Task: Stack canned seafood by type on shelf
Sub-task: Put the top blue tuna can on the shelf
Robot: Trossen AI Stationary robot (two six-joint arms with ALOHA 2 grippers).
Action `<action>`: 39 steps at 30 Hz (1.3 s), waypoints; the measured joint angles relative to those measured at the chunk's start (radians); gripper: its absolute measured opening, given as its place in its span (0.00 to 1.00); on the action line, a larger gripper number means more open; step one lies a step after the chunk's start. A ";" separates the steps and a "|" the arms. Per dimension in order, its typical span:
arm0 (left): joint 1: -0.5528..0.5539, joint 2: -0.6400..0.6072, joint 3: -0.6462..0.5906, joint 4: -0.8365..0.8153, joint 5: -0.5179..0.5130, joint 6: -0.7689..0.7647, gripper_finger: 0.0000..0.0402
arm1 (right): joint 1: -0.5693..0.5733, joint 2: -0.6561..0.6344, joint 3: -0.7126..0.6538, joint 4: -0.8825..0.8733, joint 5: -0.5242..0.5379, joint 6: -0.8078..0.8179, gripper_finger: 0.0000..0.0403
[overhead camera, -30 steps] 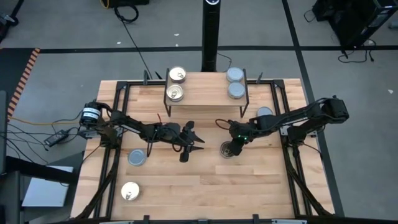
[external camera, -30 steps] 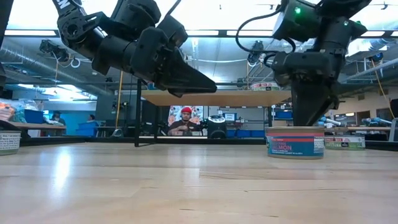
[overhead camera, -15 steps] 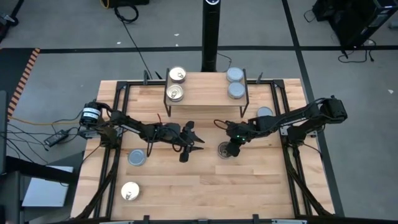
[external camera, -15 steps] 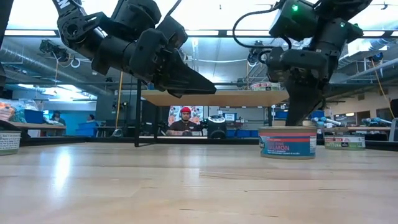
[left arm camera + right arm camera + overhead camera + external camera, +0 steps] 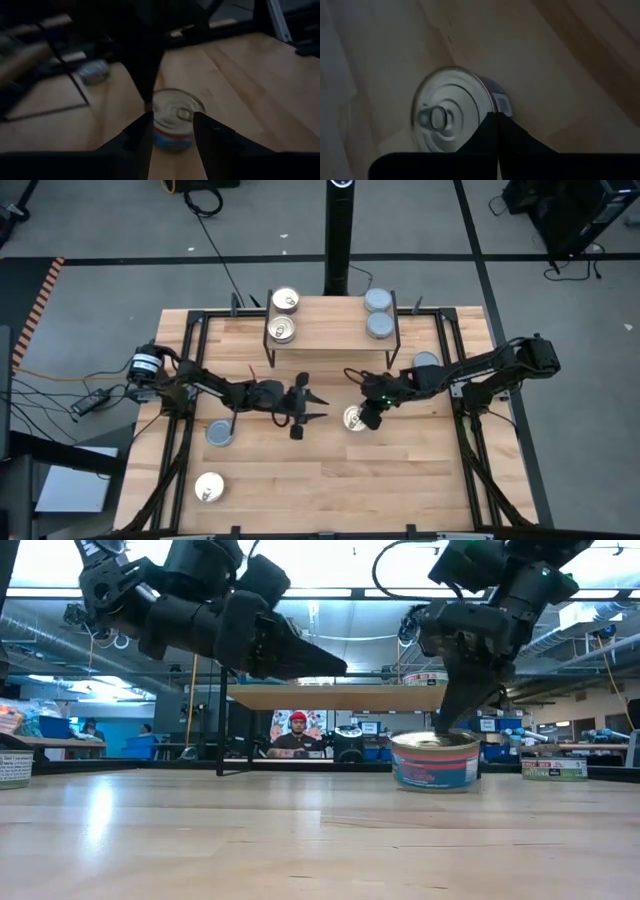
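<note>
Near the middle of the table (image 5: 400, 480), the right gripper (image 5: 366, 420) has its jaws pressed together, tips pinching the edge of a pull-tab tin (image 5: 353, 417) that is tipped up. The left gripper (image 5: 312, 406) hovers above the table facing that tin, jaws partly apart with nothing between them. On the shelf (image 5: 330, 330) at the back, two pull-tab tins (image 5: 283, 316) stand on one side and two grey-lidded tins (image 5: 378, 314) on the other, with more tins loose on the table: a grey-lidded one (image 5: 221, 432), a gold-lidded one (image 5: 209, 487), and another (image 5: 425, 361) by the right arm.
</note>
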 joint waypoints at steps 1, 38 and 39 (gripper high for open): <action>-0.005 -0.005 -0.017 0.035 -0.019 0.013 0.37 | 0.000 0.000 0.010 0.000 -0.001 -0.007 0.00; -0.024 -0.138 -0.203 0.099 -0.030 -0.072 0.37 | 0.055 0.274 0.290 -0.119 0.115 -0.306 0.71; -0.024 -0.125 -0.191 0.092 -0.030 -0.072 0.37 | 0.049 0.274 0.292 -0.134 0.114 -0.294 0.74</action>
